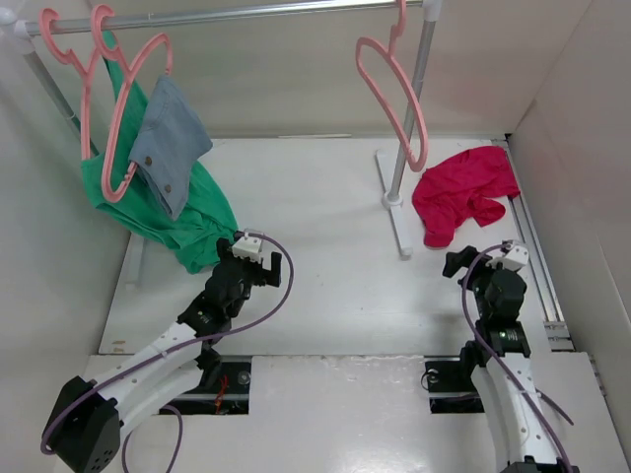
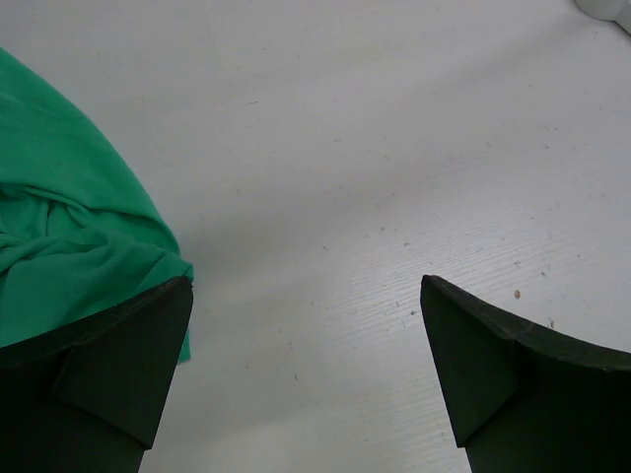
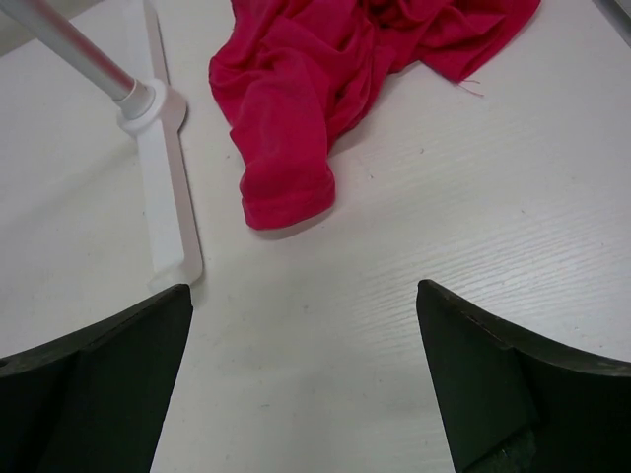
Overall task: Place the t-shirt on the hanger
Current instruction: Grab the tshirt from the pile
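Observation:
The crimson t-shirt [image 1: 463, 192] lies crumpled on the white table at the back right, just right of the rack's post. In the right wrist view the t-shirt [image 3: 315, 89] lies ahead, one sleeve end nearest my fingers. The bare pink hanger [image 1: 394, 94] hangs from the rail above the shirt's left side. My right gripper [image 1: 480, 258] [image 3: 304, 288] is open and holds nothing, a short way in front of the shirt. My left gripper [image 1: 251, 258] [image 2: 306, 286] is open over bare table at the left.
A green garment [image 1: 163, 212] [image 2: 69, 236] and a grey-blue buttoned one [image 1: 170, 138] hang on pink hangers [image 1: 118, 128] at the back left. The rack's post [image 1: 409, 108] [image 3: 69, 49] stands on a flat white foot [image 3: 168, 187]. Walls close both sides.

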Tool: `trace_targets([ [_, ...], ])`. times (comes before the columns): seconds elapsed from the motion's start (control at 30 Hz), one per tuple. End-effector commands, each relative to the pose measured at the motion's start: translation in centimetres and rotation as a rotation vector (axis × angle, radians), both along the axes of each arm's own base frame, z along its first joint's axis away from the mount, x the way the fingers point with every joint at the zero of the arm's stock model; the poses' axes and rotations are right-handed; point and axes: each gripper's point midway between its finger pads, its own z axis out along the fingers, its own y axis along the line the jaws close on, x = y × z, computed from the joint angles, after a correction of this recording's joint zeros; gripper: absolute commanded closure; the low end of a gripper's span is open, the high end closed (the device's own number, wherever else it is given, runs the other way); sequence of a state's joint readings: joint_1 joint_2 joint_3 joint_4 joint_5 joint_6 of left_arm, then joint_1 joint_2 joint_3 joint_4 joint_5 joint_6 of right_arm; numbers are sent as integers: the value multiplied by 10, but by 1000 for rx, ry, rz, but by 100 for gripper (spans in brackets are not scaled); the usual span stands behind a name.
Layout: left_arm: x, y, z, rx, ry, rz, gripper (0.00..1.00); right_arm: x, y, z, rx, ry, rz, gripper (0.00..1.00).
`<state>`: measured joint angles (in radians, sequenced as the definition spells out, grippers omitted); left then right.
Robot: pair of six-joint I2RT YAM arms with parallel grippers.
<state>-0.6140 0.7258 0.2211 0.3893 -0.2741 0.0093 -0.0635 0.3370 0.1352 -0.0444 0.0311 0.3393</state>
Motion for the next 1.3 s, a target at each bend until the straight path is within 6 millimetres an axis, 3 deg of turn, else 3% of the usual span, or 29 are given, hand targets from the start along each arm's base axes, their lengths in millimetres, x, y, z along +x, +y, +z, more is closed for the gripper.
trace_targets([
  [0.0, 4, 1, 16, -31, -50, 16, 0, 11, -3, 41, -15, -86, -14, 0],
  [0.1, 4, -3, 22, -13, -79, -20, 0, 18, -6, 51, -87, -61, 1, 0],
  [0.23, 6, -9, 33, 125, -145, -113, 0, 45, -17, 66, -224, 66, 37, 0],
  [0.27, 7, -9, 37, 132, -157, -114, 0, 67, -19, 74, -279, 125, 75, 0],
  [0.33, 7, -7, 38, 167, -169, -121, 0, 89, -21, 72, -316, 222, 130, 0],
  [0.37, 7, -9, 38, 177, -174, -137, 0, 113, -23, 67, -351, 328, 183, 0],
  [0.43, 7, -10, 40, 194, -180, -151, 0, 137, -21, 58, -370, 414, 253, 0],
  [0.47, 6, -12, 40, 192, -181, -160, 0, 158, -26, 47, -364, 481, 274, 0],
  [0.63, 3, -14, 38, 207, -166, -186, 0, 204, -47, 12, -353, 609, 245, 0],
  [0.73, 2, -13, 35, 213, -155, -187, 0, 220, -41, -14, -316, 666, 296, 0],
  [0.83, 1, -12, 38, 208, -163, -186, 0, 222, -20, -44, -233, 693, 407, 3],
  [0.93, 1, -12, 38, 217, -166, -188, 0, 216, 3, -61, -167, 668, 529, 25],
  [0.97, 2, -12, 40, 212, -174, -187, 0, 214, 7, -64, -150, 664, 550, 38],
  [1.0, 2, -12, 40, 212, -174, -187, 0, 211, 10, -63, -142, 655, 562, 72],
  [1.07, 3, -13, 43, 207, -184, -185, 0, 198, 14, -55, -139, 623, 558, 100],
  [1.13, 3, -11, 45, 204, -191, -175, 0, 187, 17, -40, -145, 571, 553, 100],
  [1.2, 4, -9, 48, 192, -196, -157, 0, 167, 26, -5, -168, 451, 570, 100],
  [1.23, 6, -7, 50, 190, -205, -139, 0, 159, 32, 10, -168, 398, 595, 100],
  [1.27, 6, -6, 50, 172, -198, -126, 0, 150, 51, 26, -203, 346, 645, 100],
])
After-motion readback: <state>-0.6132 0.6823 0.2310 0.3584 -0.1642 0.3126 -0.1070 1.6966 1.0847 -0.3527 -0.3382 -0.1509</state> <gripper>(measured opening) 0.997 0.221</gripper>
